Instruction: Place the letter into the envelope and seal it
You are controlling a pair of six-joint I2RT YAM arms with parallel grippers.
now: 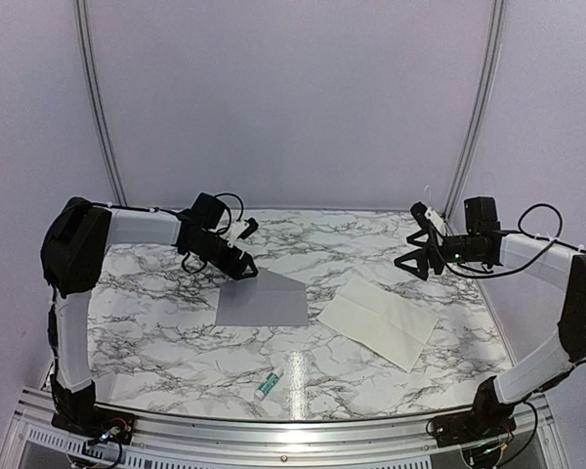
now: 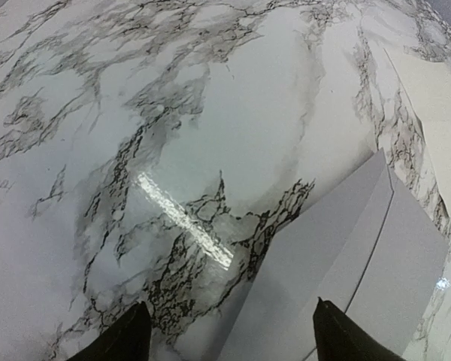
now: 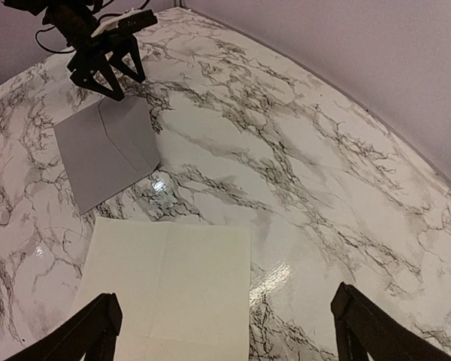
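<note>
Envelope (image 1: 262,298): grey and plain, lying flat on the table (image 1: 156,322) a little left of centre. Its flap is spread open toward the far side (a straight crease marks it off from the body).
Letter (image 1: 378,319): off-white with fold creases, lying flat and at a slant just right of the envelope. A strip of marble shows between the two, so it is outside the envelope and not touching it.
Left gripper (image 1: 246,266): jaws apart and holding nothing, low at the far-left corner of the envelope's flap. In the wrist view one finger (image 2: 342,338) is over the grey paper and the other over bare marble; whether either touches cannot be told.
Right gripper (image 1: 416,266): jaws wide apart and empty, held above the table at the far right, beyond the letter's far edge (its wrist view looks down across the letter toward the envelope).
Tube (image 1: 268,385): small, green and white, lying on its side toward the near edge, in front of the envelope and apart from both papers.
</note>
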